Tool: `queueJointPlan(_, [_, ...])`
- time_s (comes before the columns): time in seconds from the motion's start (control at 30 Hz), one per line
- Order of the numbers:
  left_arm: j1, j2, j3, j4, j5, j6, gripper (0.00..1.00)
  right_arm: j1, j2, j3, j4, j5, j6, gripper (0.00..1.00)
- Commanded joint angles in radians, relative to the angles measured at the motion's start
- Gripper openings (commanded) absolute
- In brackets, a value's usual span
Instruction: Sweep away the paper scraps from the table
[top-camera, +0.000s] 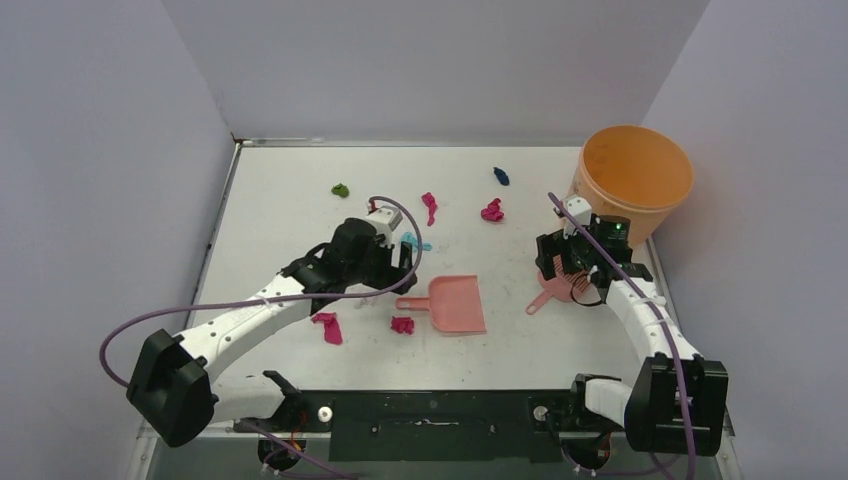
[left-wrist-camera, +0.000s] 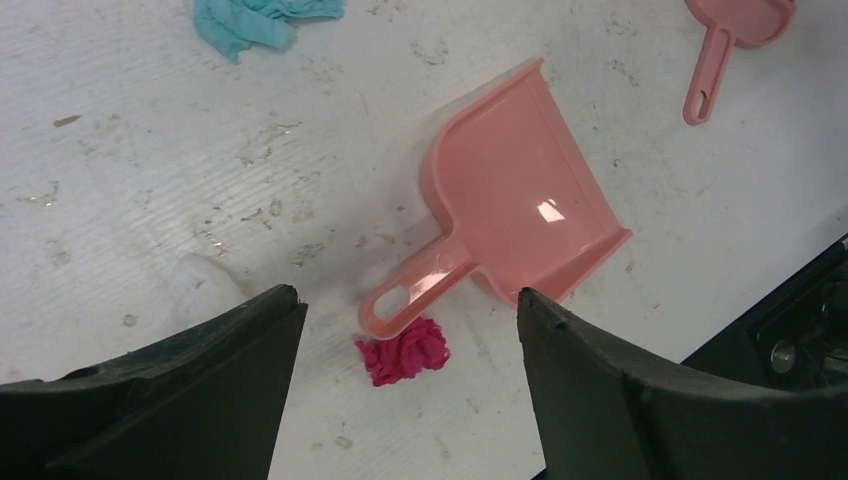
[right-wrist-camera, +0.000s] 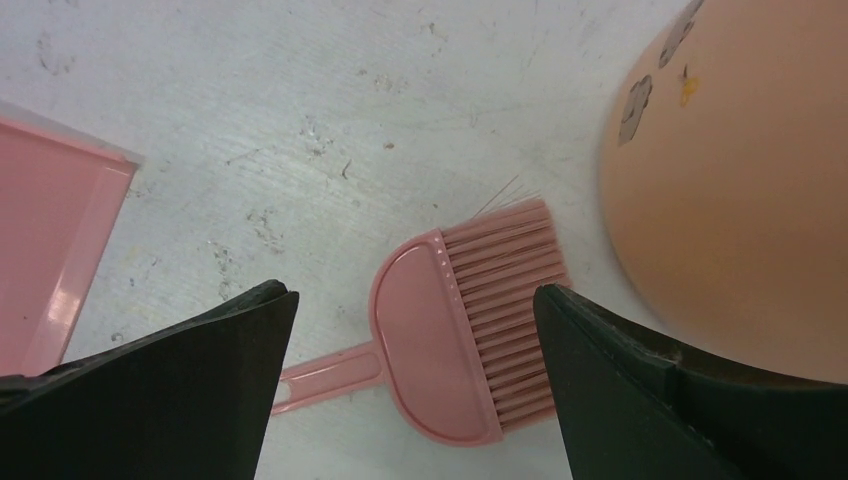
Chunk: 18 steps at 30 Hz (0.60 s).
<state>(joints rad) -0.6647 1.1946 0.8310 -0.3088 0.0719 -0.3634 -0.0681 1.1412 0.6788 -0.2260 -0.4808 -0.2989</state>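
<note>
Black right tool (right-wrist-camera: 412, 295) wide open, empty, over pink brush (right-wrist-camera: 440, 350)

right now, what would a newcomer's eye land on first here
The big orange bucket at the far right corner of the table stands out first. Next comes the pink dustpan lying near the middle, with bright scraps, mostly magenta, scattered around it. Each open tool hangs over an implement: the left tool above the dustpan's handle, the right tool above the pink brush.
</note>
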Motion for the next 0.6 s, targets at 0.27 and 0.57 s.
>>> queueJointPlan(0.27, [-0.292, 0.258, 0.153, 0.029, -0.228, -0.082, 0.87, 0.058, 0.186, 0.095, -0.052, 0.154, -0.055, 0.74])
queueJointPlan(0.57, [-0.386, 0.275, 0.084, 0.113, -0.28, -0.185, 0.86, 0.123, 0.294, 0.111, -0.058, 0.2, -0.056, 0.72])
